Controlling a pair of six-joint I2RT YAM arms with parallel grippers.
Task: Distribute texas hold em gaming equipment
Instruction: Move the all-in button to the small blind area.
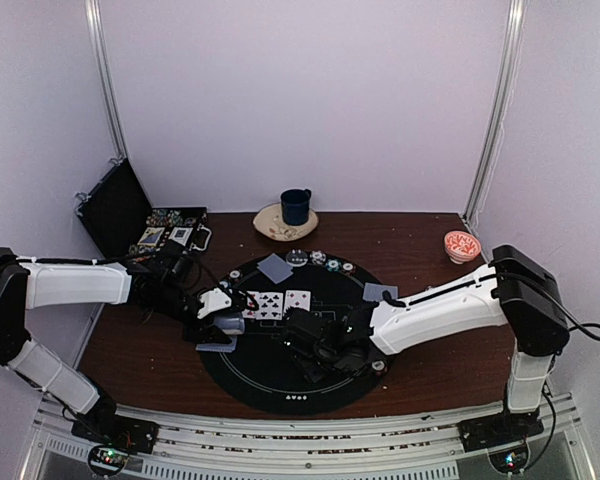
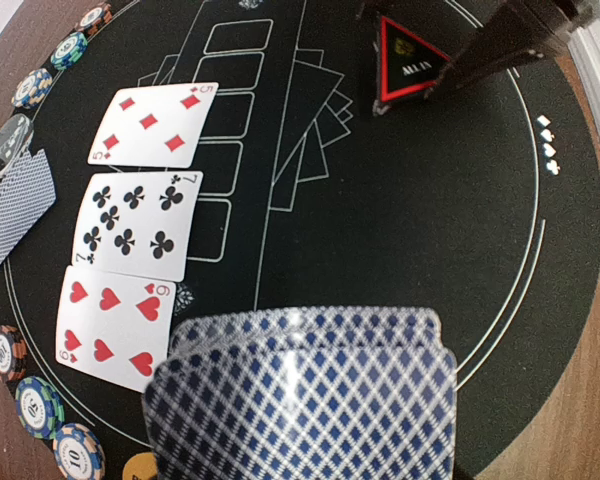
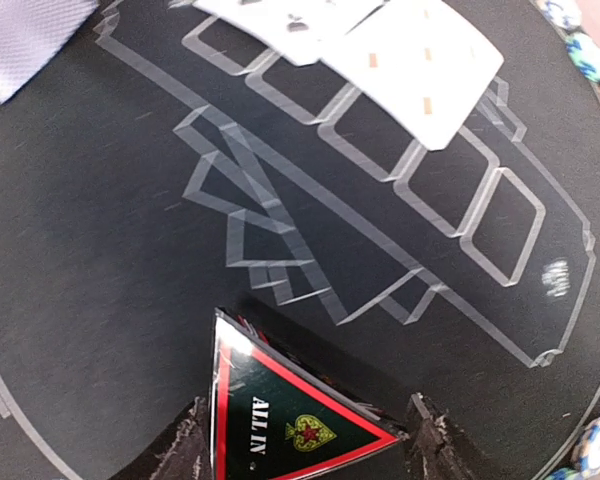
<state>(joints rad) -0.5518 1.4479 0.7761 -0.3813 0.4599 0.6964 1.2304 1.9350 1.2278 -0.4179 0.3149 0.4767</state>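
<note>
The stack of playing cards (image 2: 300,400), backs up and a little fanned, is gripped in the left jaws above the black mat (image 2: 400,260). Three face-up cards (image 2: 130,235) lie in a row on the mat just to the right of these jaws. The triangle marker (image 3: 280,425) lies directly between the right jaws and well apart from the left ones, so the right arm is clearly the nearer. One flat edge runs along one finger (image 3: 192,445), and the opposite corner points at the other finger (image 3: 435,440). Whether the right jaws press on it or only stand around it, I cannot tell. I judge that a hold on edge and corner could slip.
</note>
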